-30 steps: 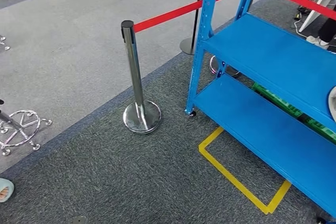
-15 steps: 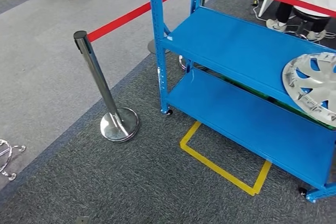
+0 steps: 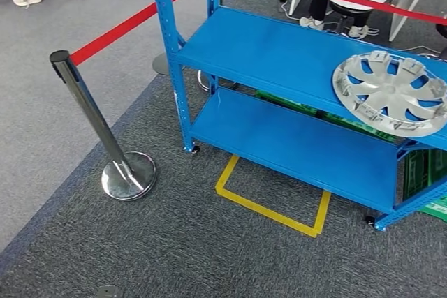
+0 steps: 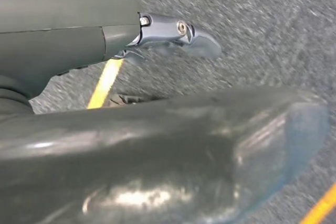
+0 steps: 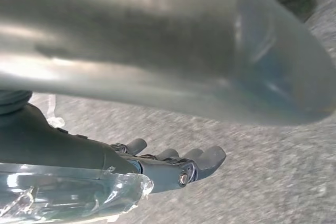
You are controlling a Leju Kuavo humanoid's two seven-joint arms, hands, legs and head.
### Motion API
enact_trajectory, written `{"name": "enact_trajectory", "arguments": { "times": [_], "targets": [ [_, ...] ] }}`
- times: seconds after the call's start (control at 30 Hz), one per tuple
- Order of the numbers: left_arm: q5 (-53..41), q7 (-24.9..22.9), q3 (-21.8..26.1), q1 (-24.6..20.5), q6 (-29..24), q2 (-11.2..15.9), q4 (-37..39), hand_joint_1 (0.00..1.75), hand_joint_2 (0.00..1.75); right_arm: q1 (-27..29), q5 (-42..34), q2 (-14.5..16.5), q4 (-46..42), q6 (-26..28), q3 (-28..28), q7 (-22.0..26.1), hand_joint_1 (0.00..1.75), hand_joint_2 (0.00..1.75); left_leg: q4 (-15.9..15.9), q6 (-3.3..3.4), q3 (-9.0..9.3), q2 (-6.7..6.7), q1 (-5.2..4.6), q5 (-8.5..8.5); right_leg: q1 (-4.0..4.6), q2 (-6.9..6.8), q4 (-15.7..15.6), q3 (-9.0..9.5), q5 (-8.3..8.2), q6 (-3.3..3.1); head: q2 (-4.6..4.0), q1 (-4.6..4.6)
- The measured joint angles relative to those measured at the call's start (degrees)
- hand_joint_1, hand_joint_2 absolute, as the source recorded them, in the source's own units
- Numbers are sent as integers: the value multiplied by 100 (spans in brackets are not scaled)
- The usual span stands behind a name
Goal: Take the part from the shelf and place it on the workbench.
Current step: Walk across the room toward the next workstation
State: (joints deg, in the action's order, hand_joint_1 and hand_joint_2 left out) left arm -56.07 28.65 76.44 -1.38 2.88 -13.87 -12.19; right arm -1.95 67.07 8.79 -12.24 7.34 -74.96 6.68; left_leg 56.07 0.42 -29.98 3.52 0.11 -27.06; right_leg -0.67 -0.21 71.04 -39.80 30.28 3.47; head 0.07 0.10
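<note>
We approach blue shelf (image 3: 274,54); hubcap (image 3: 392,93) untaken. Left hand (image 4: 174,32), right hand (image 5: 178,166) hang empty, fingers apart. Next: reach hubcap.

High head view; wrist views near carpet (image 4: 257,30)

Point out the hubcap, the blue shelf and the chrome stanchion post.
hubcap (image 3: 392,93): head view, its centre hub.
blue shelf (image 3: 263,50): head view, bare part of its upper deck.
chrome stanchion post (image 3: 129,176): head view, its round base.
</note>
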Motion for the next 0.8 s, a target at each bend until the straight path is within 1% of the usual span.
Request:
{"name": "enact_trajectory", "arguments": {
  "times": [0.03, 0.07, 0.1, 0.13, 0.2, 0.23, 0.27, 0.3, 0.33, 0.37, 0.4, 0.43, 0.47, 0.5, 0.53, 0.57, 0.6, 0.63, 0.67, 0.7, 0.73, 0.77, 0.8],
  "targets": [
    [49, -38, 28, -1, 109, 58, -2, 0, 0, 1, -45, 1, -1, -54, -2, 221, 0, 0, 3, -23, 25, 71, -7, -18, 4, -128, -421, 247, -169, -7, 0, 1],
    [92, -106, 62, -1, 164, 113, -8, 0, 0, -13, -105, 3, -1, -102, -4, 468, 0, 0, 12, -53, 47, 139, -23, -42, 11, -246, -796, 468, -300, -29, 0, -4],
    [118, -191, 95, -5, 186, 165, -14, 0, 0, -34, -167, 4, -2, -138, -8, 714, 0, 0, 19, -84, 66, 196, -41, -60, 18, -334, -1053, 615, -376, -58, 0, -11],
    [121, -285, 123, -14, 185, 204, -21, 0, 0, -54, -226, 5, -2, -161, -15, 926, 0, 0, 25, -111, 79, 244, -58, -70, 27, -372, -1159, 669, -394, -88, 0, -19],
    [46, -442, 150, -45, 155, 242, -28, 0, 0, -73, -335, 5, -3, -161, -45, 1213, 0, 0, 19, -157, 98, 331, -61, -73, 42, -256, -1165, 634, -405, -164, 0, -26],
    [-25, -507, 151, -65, 135, 244, -28, 0, 0, -72, -388, 5, -4, -137, -67, 1278, 0, 0, 34, -189, 99, 294, -50, -101, 37, -198, -1176, 626, -416, -200, 0, -27],
    [-107, -551, 148, -79, 120, 235, -27, 0, 0, -72, -433, 0, -9, -93, -91, 1276, 0, 0, 124, -221, 68, 186, -37, -184, 25, -139, -1189, 623, -431, -239, 0, -33],
    [-189, -579, 139, -87, 108, 221, -26, 0, 0, -74, -465, -5, -17, -32, -119, 1222, 0, 0, 328, -251, -17, 36, -24, -329, 8, -75, -1203, 632, -450, -274, 0, -39],
    [-268, -595, 127, -86, 97, 204, -25, 0, 0, -73, -488, -10, -31, 41, -149, 1133, 0, 0, 651, -271, -161, -134, -10, -519, -5, -7, -1210, 621, -464, -298, 0, -48],
    [-342, -592, 111, -77, 89, 182, -23, 0, 0, -69, -507, -16, -48, 123, -183, 1023, 0, 0, 1053, -280, -348, -236, -2, -715, -10, 67, -1210, 608, -474, -313, 0, -52],
    [-414, -572, 90, -60, 80, 164, -22, 0, 0, -53, -530, -17, -72, 216, -224, 905, 0, 0, 1412, -286, -525, -280, 3, -849, -11, 155, -1209, 597, -480, -317, 0, -51],
    [-487, -540, 63, -43, 72, 149, -20, 0, 0, -26, -559, -16, -102, 317, -272, 780, 0, 0, 1625, -288, -640, -297, 7, -879, -12, 245, -1209, 592, -484, -316, 0, -52],
    [-555, -504, 28, -29, 62, 138, -19, 0, 0, 8, -589, -14, -132, 418, -325, 658, 0, 0, 1630, -285, -661, -310, 11, -790, -16, 337, -1209, 591, -490, -309, 0, -51],
    [-615, -473, -10, -18, 48, 132, -19, 0, 0, 42, -615, -11, -165, 505, -379, 552, 0, 0, 1418, -279, -580, -335, 19, -602, -23, 429, -1208, 593, -497, -297, 0, -51],
    [-658, -459, -44, -11, 33, 131, -18, 0, 0, 67, -633, -8, -194, 562, -429, 483, 0, 0, 1061, -275, -425, -407, 32, -371, -32, 515, -1208, 593, -506, -279, 0, -51],
    [-696, -465, -71, -6, 19, 131, -18, 0, 0, 83, -652, -7, -228, 584, -470, 465, 0, 0, 673, -272, -256, -563, 55, -190, -32, 603, -1199, 584, -514, -252, 0, -52],
    [-733, -499, -96, -3, 9, 132, -18, 0, 0, 89, -673, -7, -265, 566, -502, 506, 0, 0, 360, -267, -123, -703, 78, -86, -33, 687, -1190, 561, -526, -218, 0, -50],
    [-772, -550, -122, 2, 4, 134, -18, 0, 0, 96, -696, -7, -303, 514, -530, 598, 0, 0, 164, -256, -45, -813, 92, -52, -35, 766, -1193, 534, -542, -177, 0, -50],
    [-809, -608, -149, 7, 2, 136, -18, 0, 0, 109, -718, -7, -340, 433, -554, 722, 0, 0, 82, -233, -18, -863, 94, -66, -40, 841, -1208, 507, -565, -129, 0, -50],
    [-840, -656, -174, 12, 1, 142, -18, 0, 0, 129, -731, -7, -370, 326, -576, 857, 0, 0, 59, -196, -14, -807, 92, -64, -55, 913, -1236, 475, -593, -82, 0, -48],
    [-859, -678, -194, 14, 6, 151, -18, 0, 0, 155, -733, -7, -395, 210, -595, 980, 0, 0, 43, -152, -10, -735, 91, -45, -63, 910, -1246, 454, -604, -45, 0, -49],
    [-864, -664, -206, 14, 16, 158, -18, 0, 0, 171, -721, -3, -413, 92, -608, 1075, 0, 0, 28, -102, -5, -663, 93, -25, -55, 796, -1184, 408, -561, -19, 0, -34],
    [-859, -630, -213, 17, 32, 165, -18, 0, 0, 169, -706, 1, -425, -26, -616, 1144, 0, 0, 13, -60, -3, -580, 95, -10, -40, 615, -1000, 312, -446, -2, 0, -13]
  ]
}}
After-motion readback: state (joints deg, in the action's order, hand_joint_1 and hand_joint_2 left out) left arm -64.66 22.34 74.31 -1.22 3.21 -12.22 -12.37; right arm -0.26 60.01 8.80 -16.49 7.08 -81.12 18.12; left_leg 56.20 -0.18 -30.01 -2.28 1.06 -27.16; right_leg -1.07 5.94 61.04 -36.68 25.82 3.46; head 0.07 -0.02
